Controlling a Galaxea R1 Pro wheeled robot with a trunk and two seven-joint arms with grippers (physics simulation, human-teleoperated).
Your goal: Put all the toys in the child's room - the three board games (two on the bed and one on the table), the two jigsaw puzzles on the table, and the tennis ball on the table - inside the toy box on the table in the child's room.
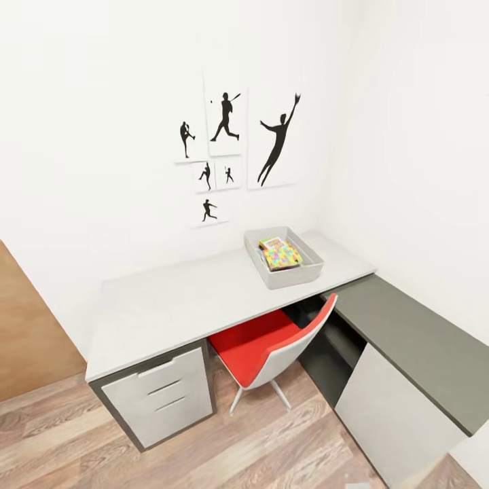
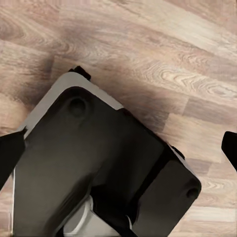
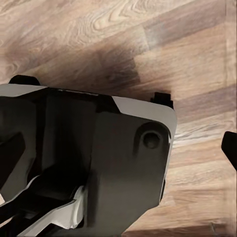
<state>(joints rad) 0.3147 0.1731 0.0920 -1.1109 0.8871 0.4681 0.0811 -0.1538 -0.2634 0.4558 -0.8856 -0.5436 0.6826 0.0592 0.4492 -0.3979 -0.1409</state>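
Observation:
The toy box (image 1: 293, 277), a shallow light grey bin, stands at the far right of the pale grey table (image 1: 170, 302), near the wall. In it lies a jigsaw puzzle (image 1: 281, 256) of yellow, pink, green and blue pieces, tilted. Another colourful flat item (image 1: 271, 242) peeks out behind it; I cannot tell what it is. The board games, the tennis ball and the bed are hidden or out of view. Both wrist views look down past the robot's dark base at the wood floor. The left gripper (image 2: 118, 148) and the right gripper (image 3: 118, 148) are open and hold nothing.
A red and white chair (image 1: 272, 346) is tucked under the table between the white drawers (image 1: 159, 394) and the darker grey wing (image 1: 414, 339) on the right. Black silhouette posters (image 1: 227, 149) hang on the white wall. A wooden panel (image 1: 27, 326) stands at the left.

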